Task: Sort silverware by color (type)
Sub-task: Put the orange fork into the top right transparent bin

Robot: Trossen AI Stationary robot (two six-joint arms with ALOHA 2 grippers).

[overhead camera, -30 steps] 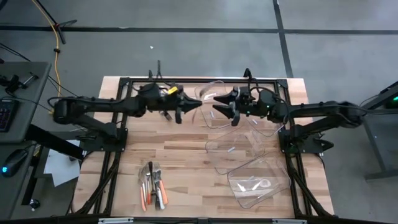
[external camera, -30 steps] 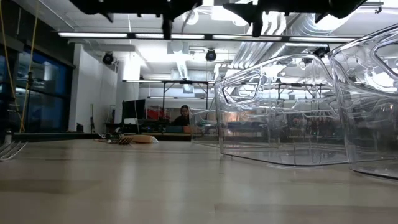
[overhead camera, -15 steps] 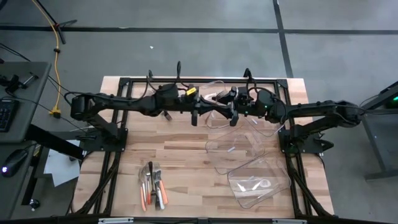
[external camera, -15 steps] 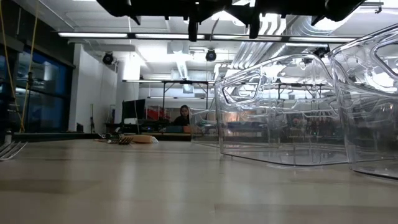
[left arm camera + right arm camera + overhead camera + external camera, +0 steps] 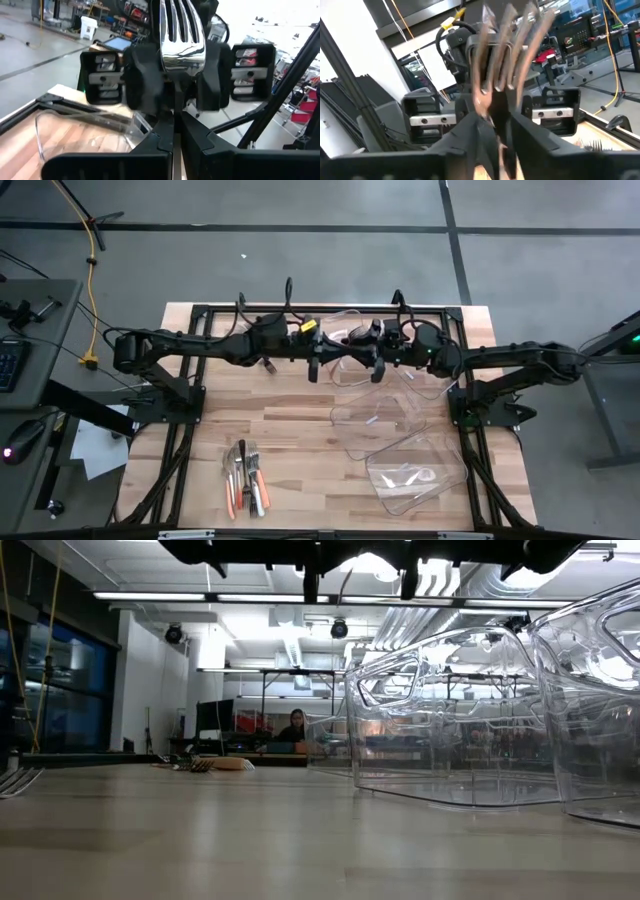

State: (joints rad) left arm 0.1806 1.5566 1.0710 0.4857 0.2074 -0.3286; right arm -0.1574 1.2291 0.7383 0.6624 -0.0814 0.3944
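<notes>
Nothing's really shifted since half a second ago. I've got my left gripper (image 5: 173, 117) pinching a shiny silver metal fork (image 5: 181, 34), tines poking past its jaws, nose-to-nose with my right gripper (image 5: 495, 125), closing on the same fork (image 5: 512, 47). Clear plastic bin (image 5: 417, 473) nearest me holds no cutlery; remaining silverware pile (image 5: 245, 476) sits well away.

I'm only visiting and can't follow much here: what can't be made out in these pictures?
- Fork handle colour: left wrist view, hidden between the left claw fingers.
- Fork at the right claw: right wrist view, blurred.
- Silverware pile: high view, too small to sort.
- Both claws: low view, cut off above.
</notes>
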